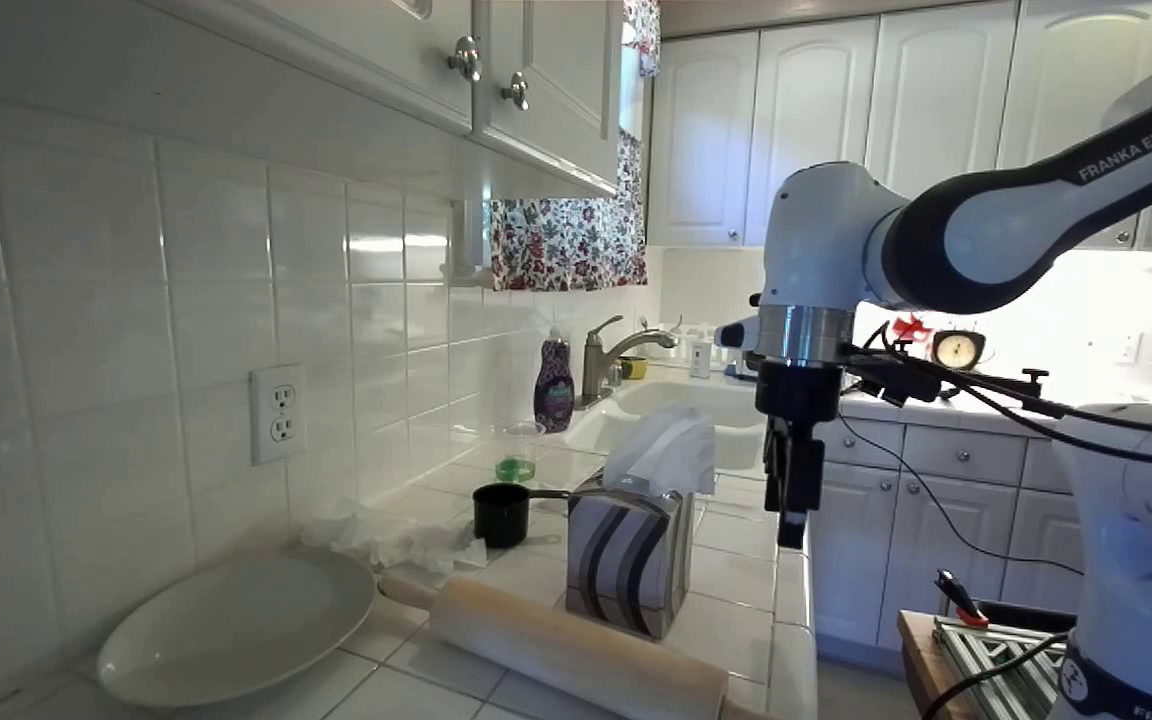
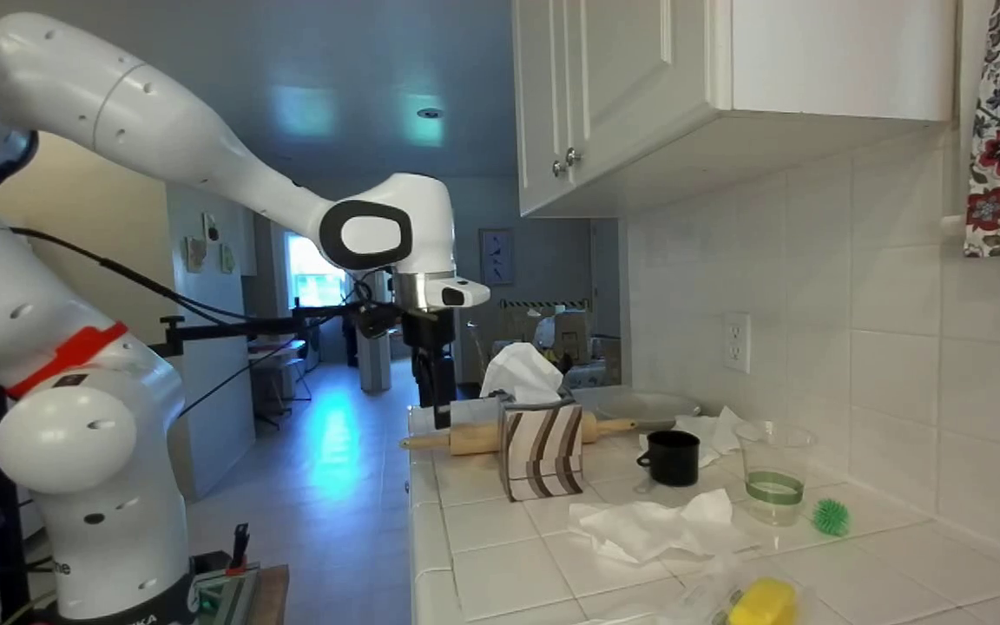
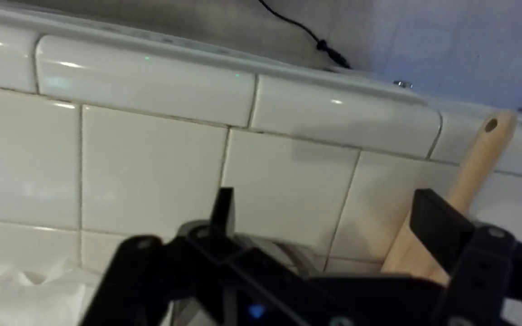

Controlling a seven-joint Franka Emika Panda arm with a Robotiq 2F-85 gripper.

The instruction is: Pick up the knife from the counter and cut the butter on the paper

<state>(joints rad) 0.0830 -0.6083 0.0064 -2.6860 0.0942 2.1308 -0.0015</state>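
My gripper [image 1: 793,515] points down over the front part of the white tiled counter [image 2: 509,564], near its rounded edge. In the wrist view the gripper [image 3: 324,199] is open, with tiles and parts of a rolling pin and a striped tissue box showing beyond the gap. Neither the knife nor the butter can be made out in any view. Crumpled white sheets [image 2: 656,525] lie on the tiles, also at the lower left of the wrist view; I cannot tell whether one of them is the paper.
A striped tissue box [image 1: 626,555] and a wooden rolling pin [image 1: 576,645] are near the gripper. Further off are a black cup [image 2: 674,457], a clear cup [image 2: 773,495], a green spiky ball [image 2: 831,516], a yellow object [image 2: 763,601] and a plate [image 1: 236,635]. Cabinets hang above.
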